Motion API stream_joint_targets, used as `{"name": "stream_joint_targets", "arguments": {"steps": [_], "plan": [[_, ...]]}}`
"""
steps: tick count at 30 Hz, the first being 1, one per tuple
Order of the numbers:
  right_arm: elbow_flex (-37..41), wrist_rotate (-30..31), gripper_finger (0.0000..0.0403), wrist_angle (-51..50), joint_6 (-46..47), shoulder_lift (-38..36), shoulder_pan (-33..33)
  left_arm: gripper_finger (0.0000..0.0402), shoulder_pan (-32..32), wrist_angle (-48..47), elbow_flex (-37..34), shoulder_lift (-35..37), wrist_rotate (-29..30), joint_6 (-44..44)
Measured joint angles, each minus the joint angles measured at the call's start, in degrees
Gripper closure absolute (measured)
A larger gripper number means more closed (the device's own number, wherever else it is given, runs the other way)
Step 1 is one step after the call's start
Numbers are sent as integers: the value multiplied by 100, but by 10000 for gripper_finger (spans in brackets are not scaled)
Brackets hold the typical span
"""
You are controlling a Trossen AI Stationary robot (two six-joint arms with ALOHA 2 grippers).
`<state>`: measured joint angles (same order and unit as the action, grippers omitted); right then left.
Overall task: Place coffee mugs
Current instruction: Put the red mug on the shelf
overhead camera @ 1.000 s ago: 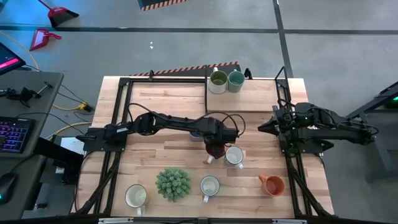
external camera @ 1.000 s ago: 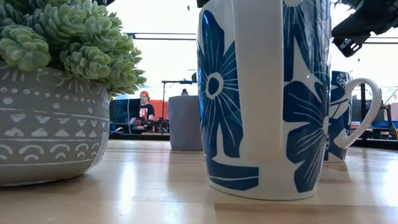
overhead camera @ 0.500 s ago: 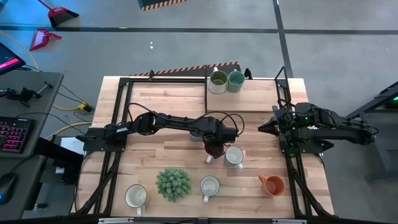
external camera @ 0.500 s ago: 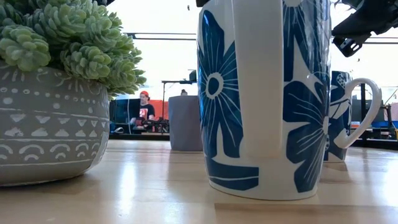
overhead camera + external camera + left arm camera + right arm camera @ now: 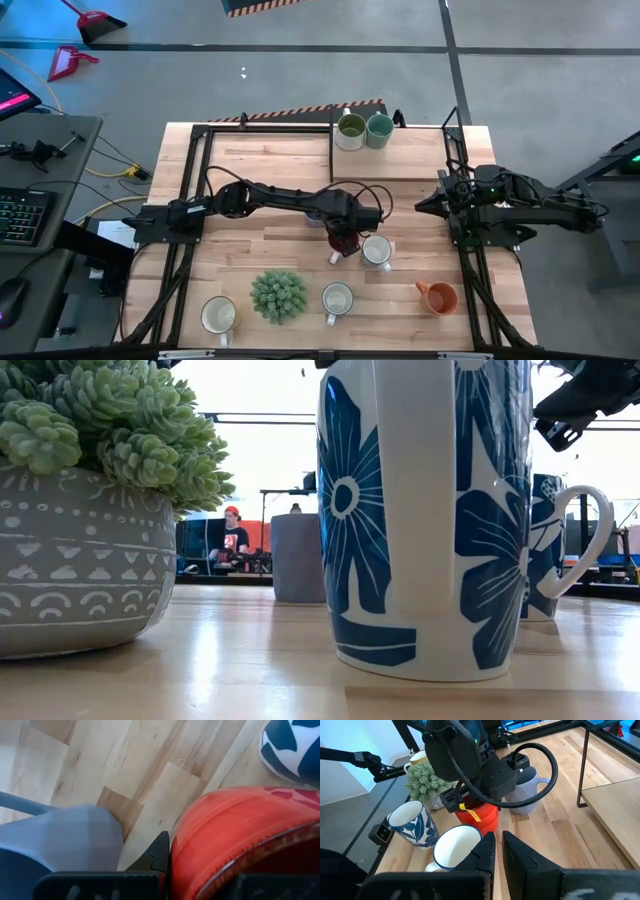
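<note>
The red mug is upright mid-table, and my left gripper is shut on it from above. It also shows in the left wrist view and the right wrist view. A blue-grey mug stands just behind it on the table. Olive and teal mugs sit on a raised board at the far edge. Two white mugs with blue flowers, a cream mug and an orange mug stand nearer. My right gripper is shut and waits at the table's right. My left gripper holds the red mug by its wall at the rim, coming from above and pointing down. One finger lies against the outside; the other is hidden behind the wall. The mug is upright. I cannot tell whether its base is on the table.
A spiky green potted plant stands near the front edge between the cream mug and a flowered mug. A black frame runs along the table's sides. Bare wood lies to the far left. A person sits in the room beyond.
</note>
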<state>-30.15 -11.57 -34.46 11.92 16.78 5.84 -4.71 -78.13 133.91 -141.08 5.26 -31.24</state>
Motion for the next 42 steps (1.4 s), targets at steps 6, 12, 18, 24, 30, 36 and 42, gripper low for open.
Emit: {"name": "stream_joint_targets", "arguments": {"steps": [6, 12, 18, 24, 30, 36, 42], "plan": [[0, -42, 387, 3, 0, 0, 0, 387, -28, 0, 0, 0, 13, -1], [0, -61, 387, 13, -2, 0, -1, 387, -47, 18, 0, 2, -6, -14], [0, -83, 387, 20, -2, 0, 1, 387, -57, 39, 0, 2, -10, 75], [0, -86, 387, 22, -2, 0, 0, 387, -77, 92, 4, -135, -216, 58], [0, -129, 387, 35, -2, 2, 0, 387, -160, 199, 4, -181, -179, -44], [0, -210, 387, 35, 28, 2, 1, 385, -148, 208, 4, -192, -156, 10], [0, -256, 387, 35, 109, 2, 0, 343, -151, 213, 7, -251, -151, -15]]}}
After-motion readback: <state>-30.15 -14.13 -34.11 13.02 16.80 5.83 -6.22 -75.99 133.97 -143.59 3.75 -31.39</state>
